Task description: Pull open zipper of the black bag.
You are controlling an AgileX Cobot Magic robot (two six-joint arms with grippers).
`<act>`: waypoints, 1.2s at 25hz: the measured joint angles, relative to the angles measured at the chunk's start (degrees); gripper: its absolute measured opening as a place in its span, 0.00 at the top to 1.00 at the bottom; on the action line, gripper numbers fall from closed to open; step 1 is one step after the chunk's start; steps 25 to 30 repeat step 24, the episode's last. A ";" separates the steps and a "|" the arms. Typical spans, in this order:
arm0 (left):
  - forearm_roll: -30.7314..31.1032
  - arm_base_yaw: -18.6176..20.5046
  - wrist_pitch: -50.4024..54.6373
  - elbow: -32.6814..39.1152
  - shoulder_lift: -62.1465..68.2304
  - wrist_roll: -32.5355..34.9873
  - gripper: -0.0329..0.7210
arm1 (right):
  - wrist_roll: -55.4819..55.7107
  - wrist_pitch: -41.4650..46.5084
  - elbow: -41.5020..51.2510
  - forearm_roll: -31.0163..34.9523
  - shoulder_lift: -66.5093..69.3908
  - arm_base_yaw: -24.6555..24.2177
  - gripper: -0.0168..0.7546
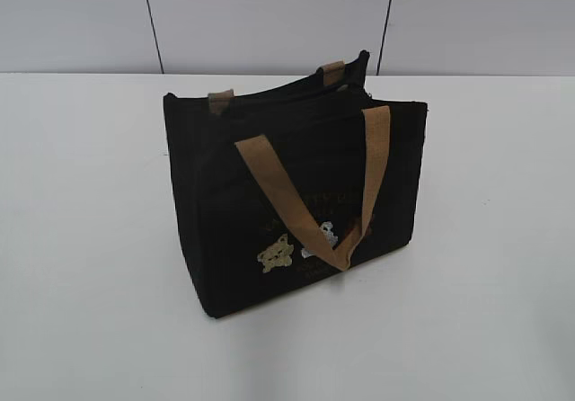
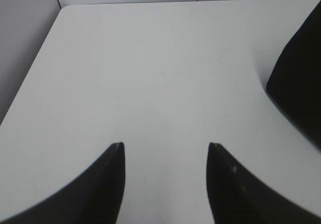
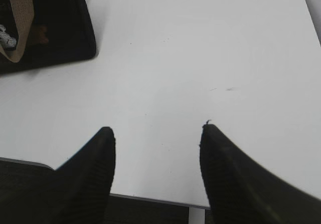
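Your left gripper (image 2: 164, 146) fills the bottom of its wrist view, jaws parted and released with nothing but bare white surface (image 2: 150, 73) between the two dark fingers; the right gripper (image 3: 156, 128) looks the same in its own view — jaws spread, empty, hovering near the surface's front edge. From the left jaws, the black bag (image 1: 296, 194) sits ahead and off to the right, only a dark corner of it cutting into the frame, well apart from the fingertips. From the right jaws, it lies ahead and to the left, again well clear, showing a lower corner and a bit of one tan handle (image 1: 310, 194). You can see in the exterior view that the bag stands upright on the surface, its front turned toward the camera, that handle flopped down across the embroidered bear figures (image 1: 277, 255). A second tan handle (image 1: 332, 70) shows at the rear top edge. The zipper (image 1: 278, 95) runs along the top of the bag — you cannot make out its pull tab or whether it is open, the black being too dark. Neither arm appears in the exterior view.
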 joint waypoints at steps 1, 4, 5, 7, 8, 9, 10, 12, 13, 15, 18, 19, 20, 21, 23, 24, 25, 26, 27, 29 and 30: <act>0.00 0.00 0.00 0.00 0.00 0.00 0.44 | 0.00 0.00 0.00 0.00 0.00 -0.06 0.44; 0.00 0.00 0.00 0.00 0.00 0.00 0.44 | 0.00 0.00 0.00 0.00 0.00 -0.06 0.44; 0.00 0.00 0.00 0.00 0.00 0.00 0.44 | 0.00 0.00 0.00 0.00 0.00 -0.06 0.44; 0.00 0.00 0.00 0.00 0.00 0.00 0.44 | 0.00 0.00 0.00 0.04 0.00 -0.06 0.44; 0.00 0.00 0.00 0.00 0.00 0.00 0.44 | 0.00 0.00 0.00 0.04 0.00 -0.06 0.44; 0.00 0.00 0.00 0.00 0.00 0.00 0.44 | 0.00 0.00 0.00 0.04 0.00 -0.06 0.44; 0.00 0.00 0.00 0.00 0.00 0.00 0.44 | 0.00 0.00 0.00 0.04 0.00 -0.06 0.44; 0.00 0.00 0.00 0.00 0.00 0.00 0.44 | 0.00 0.00 0.00 0.04 0.00 -0.06 0.44; 0.00 0.00 0.00 0.00 0.00 0.00 0.44 | -0.02 0.00 0.00 0.04 0.00 -0.06 0.44; 0.00 0.00 0.00 0.00 0.00 0.00 0.44 | -0.02 0.00 0.00 0.04 0.00 -0.06 0.44; 0.00 0.00 0.00 0.00 0.00 -0.06 0.44 | -0.02 0.00 0.00 0.04 0.00 -0.06 0.44; 0.00 0.00 0.00 0.00 0.00 -0.41 0.44 | -0.02 0.00 0.00 0.04 0.00 -0.06 0.44; 0.00 0.00 0.00 0.00 0.00 -0.84 0.44 | -0.02 0.00 0.00 0.04 0.00 -0.06 0.44; 0.00 0.00 0.00 0.00 0.00 -1.57 0.44 | -0.02 0.00 0.00 0.04 0.00 -0.06 0.44; 0.00 0.00 0.00 0.00 0.00 -4.76 0.44 | -0.02 0.00 0.00 0.04 0.00 -0.06 0.44; 0.00 0.00 0.00 0.00 0.00 -6.19 0.44 | -0.02 0.00 0.00 0.04 0.00 -0.06 0.44; 0.00 0.00 0.00 0.00 0.00 -6.19 0.44 | -0.02 0.00 0.00 0.04 0.00 -0.06 0.44; 0.00 0.00 0.00 0.00 0.00 -6.19 0.44 | -0.02 0.00 0.00 0.04 0.00 -0.06 0.44; 0.00 0.00 0.00 0.00 0.00 -6.19 0.44 | -0.02 0.00 0.00 0.04 0.00 -0.06 0.44; 0.00 0.00 0.00 0.00 0.00 -6.19 0.44 | -0.02 0.00 0.00 0.04 0.00 -0.06 0.44; 0.00 0.00 0.00 0.00 0.00 -6.19 0.44 | -0.02 0.00 0.00 0.04 0.00 -0.06 0.44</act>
